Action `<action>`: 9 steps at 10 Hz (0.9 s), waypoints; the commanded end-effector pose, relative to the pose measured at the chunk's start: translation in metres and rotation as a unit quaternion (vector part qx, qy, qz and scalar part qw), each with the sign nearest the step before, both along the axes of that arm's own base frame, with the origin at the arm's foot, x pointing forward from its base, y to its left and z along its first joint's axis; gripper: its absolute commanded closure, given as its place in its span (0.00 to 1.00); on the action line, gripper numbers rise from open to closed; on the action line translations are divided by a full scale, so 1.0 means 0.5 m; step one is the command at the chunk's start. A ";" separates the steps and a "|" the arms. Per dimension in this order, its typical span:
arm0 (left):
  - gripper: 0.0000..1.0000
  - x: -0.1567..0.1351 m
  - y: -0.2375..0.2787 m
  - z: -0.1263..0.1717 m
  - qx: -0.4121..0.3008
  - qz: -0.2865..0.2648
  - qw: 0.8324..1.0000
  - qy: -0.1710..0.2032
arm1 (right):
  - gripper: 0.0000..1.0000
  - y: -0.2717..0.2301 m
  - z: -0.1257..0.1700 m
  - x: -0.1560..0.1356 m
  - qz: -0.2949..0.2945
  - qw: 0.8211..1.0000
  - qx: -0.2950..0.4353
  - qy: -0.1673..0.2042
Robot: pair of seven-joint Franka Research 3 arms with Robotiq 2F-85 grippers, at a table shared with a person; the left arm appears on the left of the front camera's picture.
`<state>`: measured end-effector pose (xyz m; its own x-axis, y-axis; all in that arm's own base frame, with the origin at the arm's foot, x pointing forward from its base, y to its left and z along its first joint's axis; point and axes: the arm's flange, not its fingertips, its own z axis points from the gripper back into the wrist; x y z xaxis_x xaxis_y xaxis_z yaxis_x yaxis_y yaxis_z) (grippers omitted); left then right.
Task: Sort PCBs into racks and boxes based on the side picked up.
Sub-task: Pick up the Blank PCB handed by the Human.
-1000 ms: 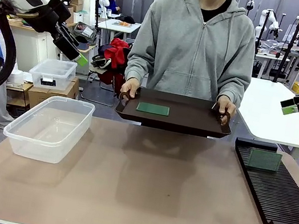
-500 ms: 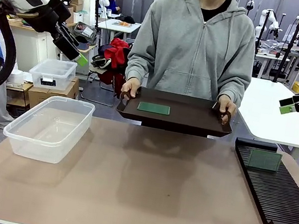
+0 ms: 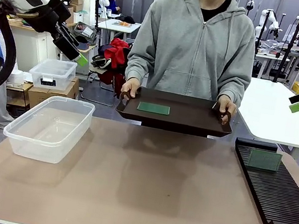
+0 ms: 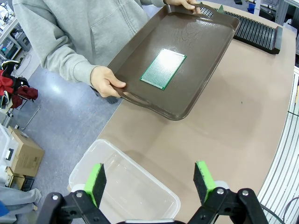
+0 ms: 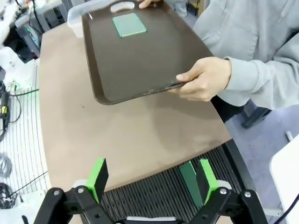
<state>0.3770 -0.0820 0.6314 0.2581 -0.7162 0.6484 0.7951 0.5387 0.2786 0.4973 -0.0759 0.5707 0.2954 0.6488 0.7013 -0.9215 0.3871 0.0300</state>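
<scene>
Tray seems unmoved, while right gripper, open like left gripper, has risen.

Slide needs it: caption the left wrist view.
Open left gripper above clear tub; person holds tray carrying one PCB.

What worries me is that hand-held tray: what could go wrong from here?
The tray is held up by the person's hands, so it may dip if the left claw or right claw presses down. The PCB lies flat, so it might slide rather than lift. A reaching arm could strike a hand.
</scene>
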 end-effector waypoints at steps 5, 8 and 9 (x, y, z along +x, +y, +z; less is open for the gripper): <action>0.00 -0.001 0.001 -0.003 0.001 -0.001 1.000 0.003 | 0.00 0.058 0.059 -0.079 -0.061 0.998 -0.009 -0.017; 0.00 -0.001 0.001 -0.003 0.001 -0.001 1.000 0.003 | 0.00 0.052 0.066 -0.096 -0.067 0.996 -0.007 -0.054; 0.00 -0.001 0.001 -0.003 0.001 -0.001 1.000 0.003 | 0.00 0.046 0.080 -0.087 -0.054 0.998 -0.018 -0.028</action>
